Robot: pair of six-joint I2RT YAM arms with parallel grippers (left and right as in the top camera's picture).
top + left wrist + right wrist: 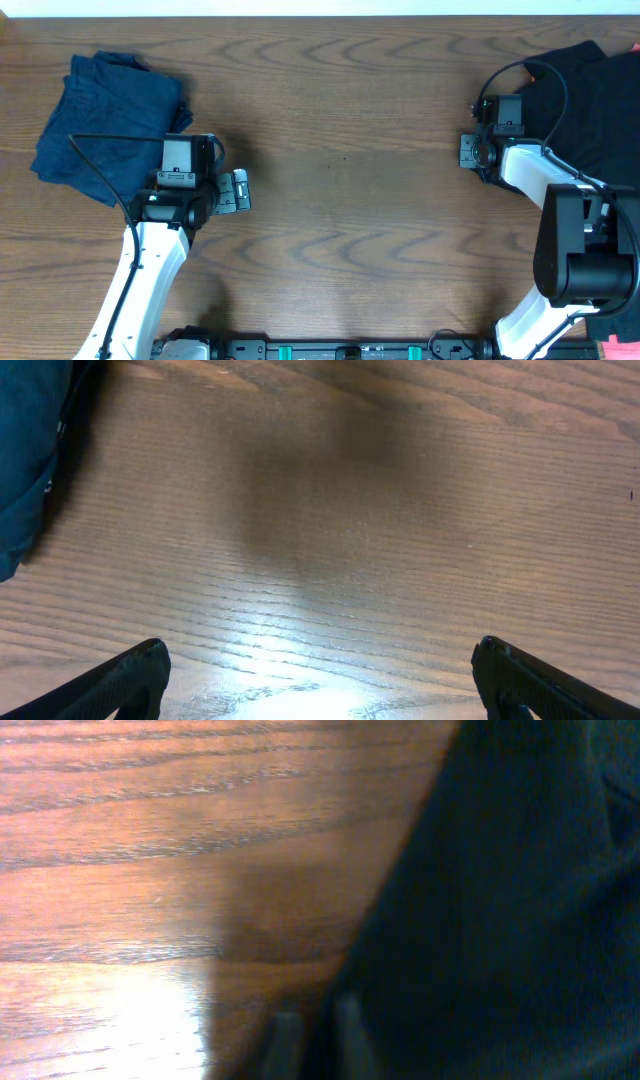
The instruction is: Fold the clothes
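Note:
A large black shirt [590,100] lies crumpled at the table's far right; in the right wrist view it [500,900] fills the right half. My right gripper [500,115] sits at the shirt's left edge. Its fingers [318,1040] are shut close together on that edge of the black fabric. A navy-blue garment [105,125] lies bunched at the far left and shows as a blue strip [30,450] in the left wrist view. My left gripper [190,155] hovers just right of it, over bare wood. It is open [320,670], its fingers wide apart with nothing between them.
The wooden table [340,150] stretches between the two arms. A bit of coral-red fabric [612,345] peeks out at the bottom right corner behind the right arm's base. A black cable [100,165] trails from the left wrist over the navy garment.

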